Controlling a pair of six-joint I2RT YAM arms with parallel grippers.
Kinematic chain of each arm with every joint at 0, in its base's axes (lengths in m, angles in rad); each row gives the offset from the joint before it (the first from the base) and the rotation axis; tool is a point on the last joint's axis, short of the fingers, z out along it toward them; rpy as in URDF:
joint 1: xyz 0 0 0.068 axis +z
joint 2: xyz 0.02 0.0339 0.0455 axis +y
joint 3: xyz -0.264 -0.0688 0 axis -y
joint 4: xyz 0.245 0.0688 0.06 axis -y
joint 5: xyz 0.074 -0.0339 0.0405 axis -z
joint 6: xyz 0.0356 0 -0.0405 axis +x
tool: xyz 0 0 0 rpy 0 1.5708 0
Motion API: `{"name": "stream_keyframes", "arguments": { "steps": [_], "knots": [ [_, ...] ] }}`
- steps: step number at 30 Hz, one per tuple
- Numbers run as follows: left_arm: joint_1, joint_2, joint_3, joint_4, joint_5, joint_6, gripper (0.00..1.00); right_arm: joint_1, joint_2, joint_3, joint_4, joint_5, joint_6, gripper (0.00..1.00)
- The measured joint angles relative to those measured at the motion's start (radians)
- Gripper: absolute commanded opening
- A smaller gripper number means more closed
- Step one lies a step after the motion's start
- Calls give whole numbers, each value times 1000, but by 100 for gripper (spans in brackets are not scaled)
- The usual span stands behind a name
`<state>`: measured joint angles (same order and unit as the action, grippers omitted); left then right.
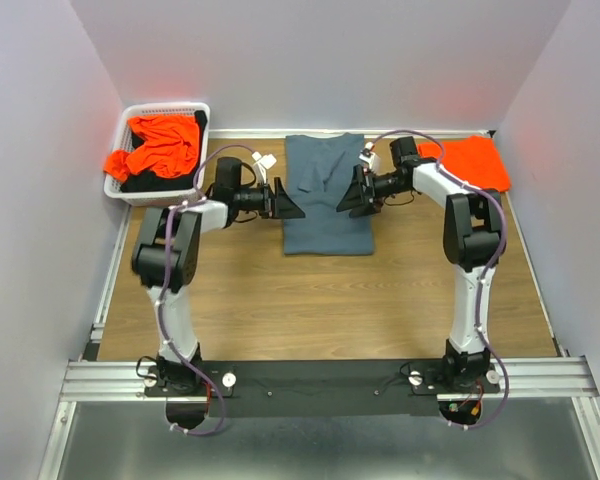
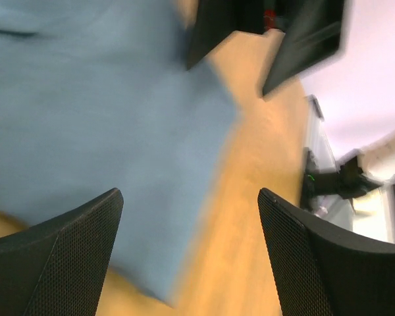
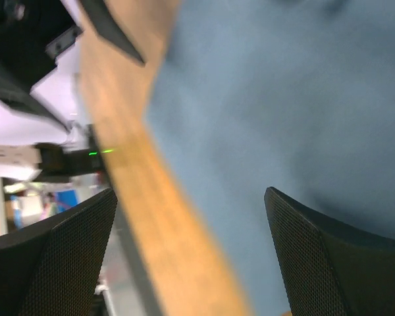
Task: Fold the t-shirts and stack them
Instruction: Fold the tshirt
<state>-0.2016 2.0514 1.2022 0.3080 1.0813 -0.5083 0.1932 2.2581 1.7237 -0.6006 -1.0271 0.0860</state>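
Grey shirt (image 1: 325, 195): lies flat on the table (image 1: 310, 300) as a rough rectangle, creased near its far end.

Left gripper (image 1: 293, 205): at the shirt's left edge, tips pointing in over the cloth. In the left wrist view, the left gripper (image 2: 189, 197) has its jaws spread wide with nothing between them, only grey cloth and bare wood beneath. That view is blurred.

Right gripper (image 1: 344, 203): over the shirt's right half, facing the left one. In the right wrist view, the right gripper (image 3: 191, 194) has its jaws fully apart and is holding nothing. This view is also blurred.

Folded orange shirt (image 1: 467, 160): flat on the table, well to the right of the grey shirt, level with its far end.

Basket (image 1: 165, 108): well to the left of the grey shirt. A crumpled orange shirt (image 1: 160, 145) lies in it, spilling over the left rim, on top of something dark.
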Motion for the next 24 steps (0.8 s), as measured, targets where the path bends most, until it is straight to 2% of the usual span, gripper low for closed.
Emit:
{"name": "stream_keyframes", "arguments": {
  "steps": [4,7,11,14,19,24],
  "knots": [
    [-72,-259,-180,16,7,6,91,19,-226,-206,36,-34,68,100],
    [-139,-338,-270,42,8,8,91,55,-316,-298,66,-65,88,100],
    [-181,-283,-313,40,8,7,91,95,-299,-379,100,-97,110,100],
    [-183,-198,-299,42,5,8,91,100,-222,-425,119,-100,127,100],
    [-148,-58,-282,63,41,-1,91,86,-130,-441,141,-124,123,100],
    [-95,-56,-302,103,66,-2,89,45,-120,-467,163,-181,106,100]
  ]
}}
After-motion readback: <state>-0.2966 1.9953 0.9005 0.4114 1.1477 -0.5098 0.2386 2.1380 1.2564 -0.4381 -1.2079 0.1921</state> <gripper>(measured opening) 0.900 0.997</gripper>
